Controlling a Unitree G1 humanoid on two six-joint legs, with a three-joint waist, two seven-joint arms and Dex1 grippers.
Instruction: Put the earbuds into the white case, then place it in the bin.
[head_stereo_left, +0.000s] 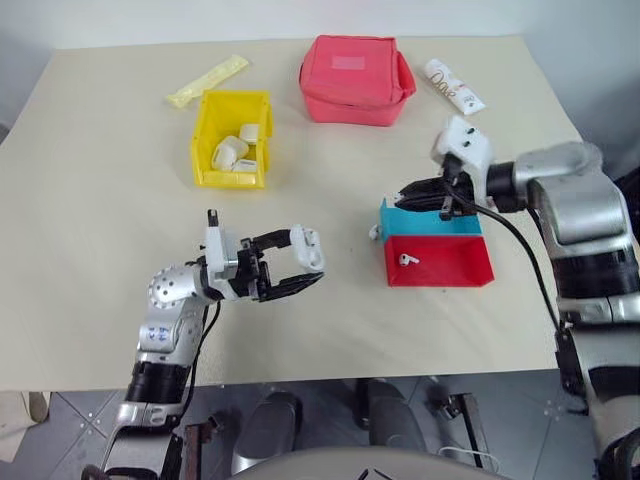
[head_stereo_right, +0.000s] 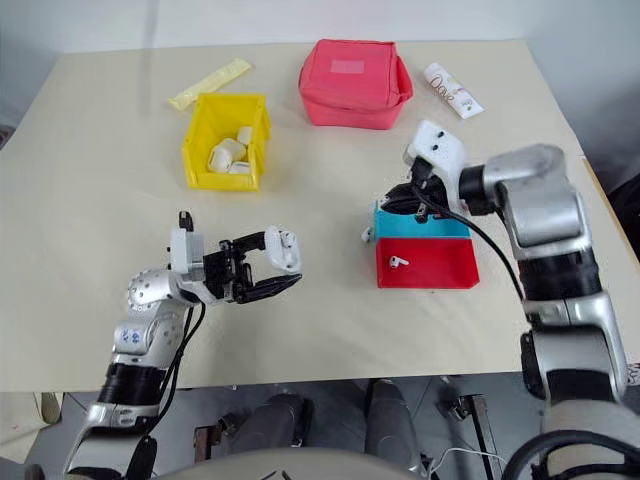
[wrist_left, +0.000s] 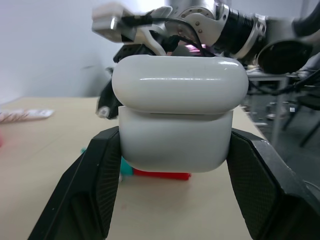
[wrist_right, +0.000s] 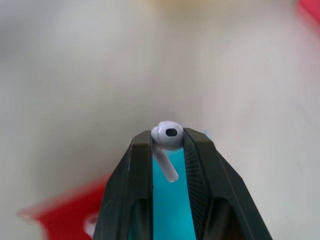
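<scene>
The counter (head_stereo_left: 120, 300) was a pale beige slab. On it sat a yellow bin (head_stereo_left: 232, 140) holding white cases, a pale yellow packet (head_stereo_left: 208, 81) behind it, a red pouch (head_stereo_left: 356, 79), a white printed tube (head_stereo_left: 453, 85), and a teal tray (head_stereo_left: 425, 223) touching a red tray (head_stereo_left: 440, 262) with one earbud (head_stereo_left: 406, 259).

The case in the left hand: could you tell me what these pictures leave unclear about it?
- Case in the left wrist view: its underside is hidden between the fingers.
- Eye views: the case is too small to show whether its lid is ajar or what is inside.
</scene>
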